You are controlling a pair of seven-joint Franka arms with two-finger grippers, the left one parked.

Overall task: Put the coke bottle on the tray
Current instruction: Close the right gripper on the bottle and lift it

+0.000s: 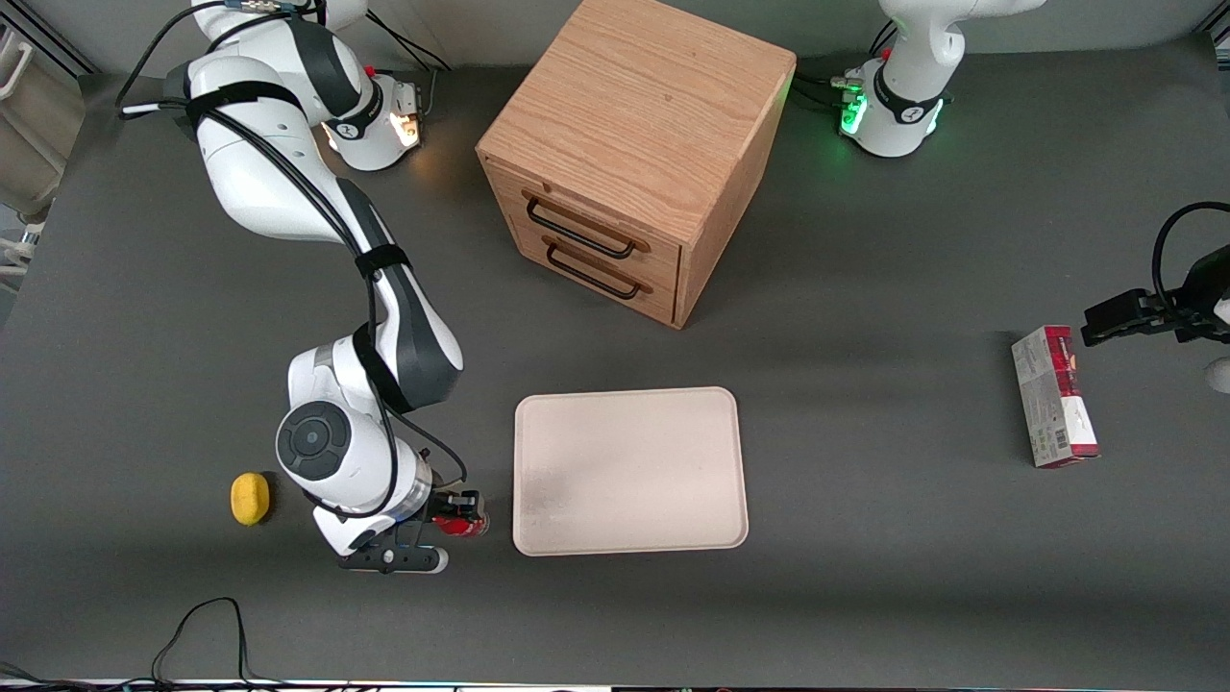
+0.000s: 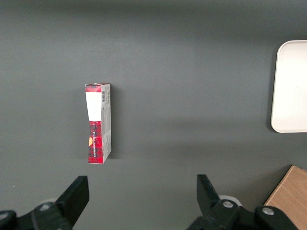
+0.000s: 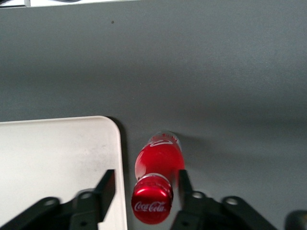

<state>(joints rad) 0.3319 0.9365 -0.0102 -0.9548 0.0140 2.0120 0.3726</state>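
The coke bottle (image 3: 158,160) stands upright on the grey table, red cap toward the wrist camera, just beside the tray's near corner. In the front view the coke bottle (image 1: 464,525) shows red under the wrist. My right gripper (image 3: 146,184) is lowered around the bottle, with one finger (image 3: 106,188) over the tray's edge and the other close against the bottle. The jaws stand open, a gap showing on the tray side. The gripper (image 1: 455,512) is beside the cream-white tray (image 1: 629,471), toward the working arm's end. The tray (image 3: 57,163) holds nothing.
A yellow lemon (image 1: 250,498) lies beside the wrist, farther toward the working arm's end. A wooden drawer cabinet (image 1: 634,154) stands farther from the front camera than the tray. A red-and-white carton (image 1: 1054,394) lies toward the parked arm's end.
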